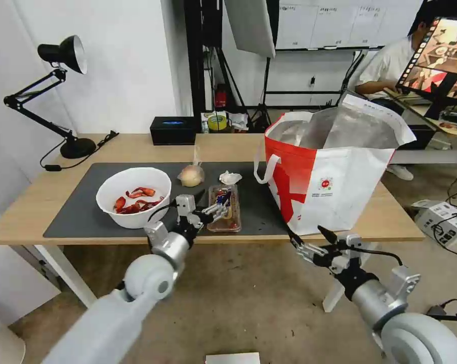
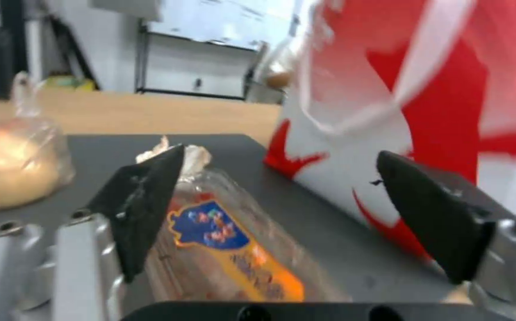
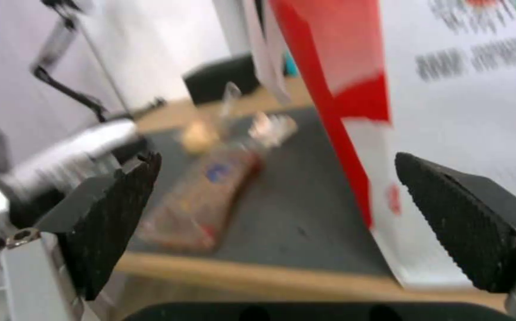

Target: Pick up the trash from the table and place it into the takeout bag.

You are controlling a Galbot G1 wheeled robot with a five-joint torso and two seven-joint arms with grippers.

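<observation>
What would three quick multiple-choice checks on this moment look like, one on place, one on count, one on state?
1. The clear hinged plastic tray lies:
A. on the dark grey mat
B. in the bag
C. on the floor

2. Trash items on the mat:
A. two
B. four
C. six

3. The left gripper is:
A. shut on the tray
B. open
C. shut on the tissue

Key: 1 A, the tray rests beside the red-and-white takeout bag. 2 B, white round bowl, bagged bun, crumpled white tissue and tray. 3 B, its fingers stand apart over the tray.
</observation>
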